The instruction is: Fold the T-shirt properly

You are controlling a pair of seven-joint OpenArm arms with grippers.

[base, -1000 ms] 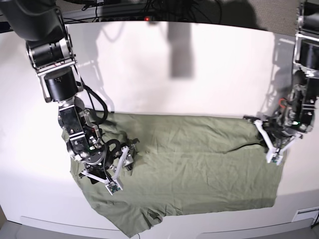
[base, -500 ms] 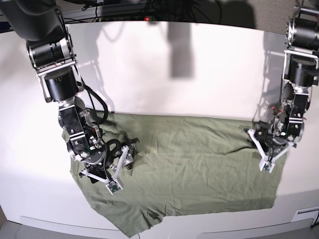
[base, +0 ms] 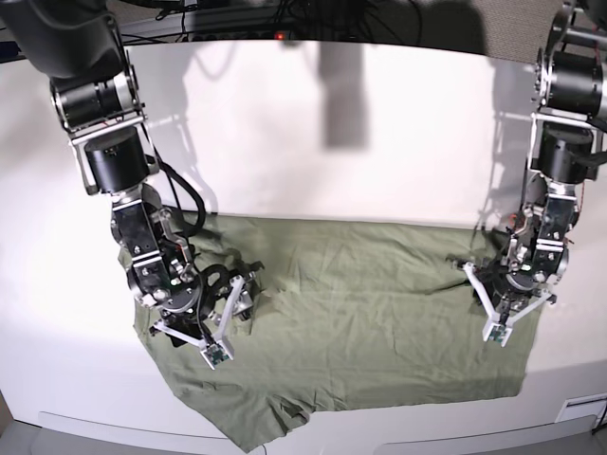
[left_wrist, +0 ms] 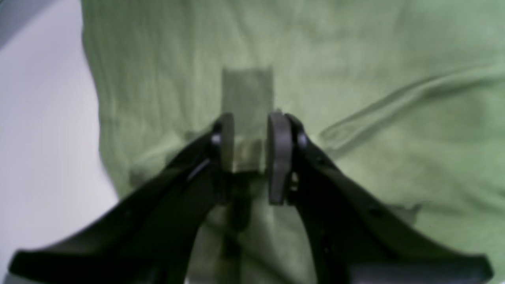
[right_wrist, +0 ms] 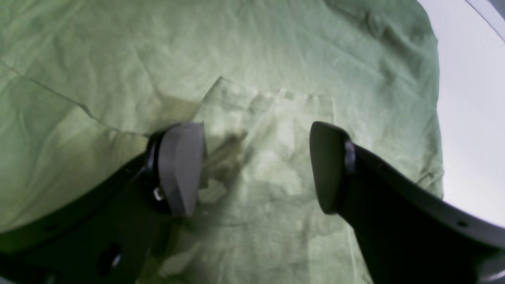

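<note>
The T-shirt (base: 341, 313) lies spread flat and wrinkled across the near half of the white worktop (base: 360, 133), its lower hem close to the near edge and one crumpled corner hanging toward the near-left corner. Its far edge runs roughly straight across the middle of the worktop.

Toward the left edge, the right gripper (base: 228, 327) hovers just over the bunched cloth. In the right wrist view its jaws stand wide apart, and the grey pads (right_wrist: 181, 169) straddle a raised, pale fold of fabric without closing on it.

Toward the right edge, the left gripper (base: 495, 322) points down onto the shirt near its right border. In the left wrist view the left gripper's (left_wrist: 248, 144) two pads sit narrowly spaced with a small strip of green fabric between them; whether they truly pinch it, I cannot tell.

The far half of the worktop is bare white, with dark cables (base: 285, 14) beyond the far edge.
</note>
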